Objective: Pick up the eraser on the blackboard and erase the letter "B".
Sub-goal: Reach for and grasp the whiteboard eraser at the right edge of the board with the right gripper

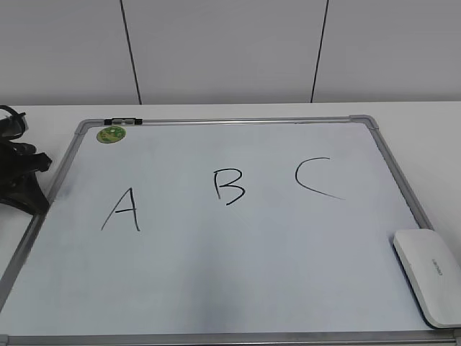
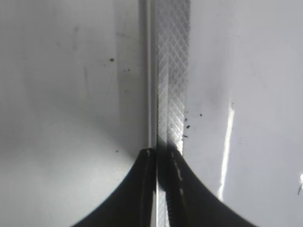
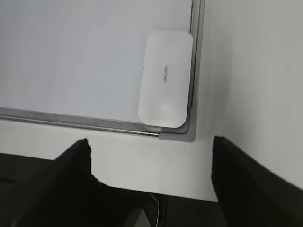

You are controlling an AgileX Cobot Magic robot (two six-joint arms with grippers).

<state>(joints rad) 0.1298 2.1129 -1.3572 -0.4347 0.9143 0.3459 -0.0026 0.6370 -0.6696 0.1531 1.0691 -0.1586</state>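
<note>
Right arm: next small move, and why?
Probably ease the right pincer forward and down over the eraser. Its jaws stand wide open, short of the blackboard's near corner, where the eraser lies untouched; the letter "B" is still whole.

eraser (image 1: 428,276): white, small grey lettering
blackboard (image 1: 238,281): white, grey frame
letter "B" (image 1: 229,187): black
magnet (image 1: 112,134): green

We only see part of the eraser (image 1: 430,275) in the exterior view, cut off at the right edge; its grey lettering is too small to read. The board's (image 1: 216,288) bottom frame is cropped. Left arm (image 1: 18,173) is mostly off-frame.
</note>
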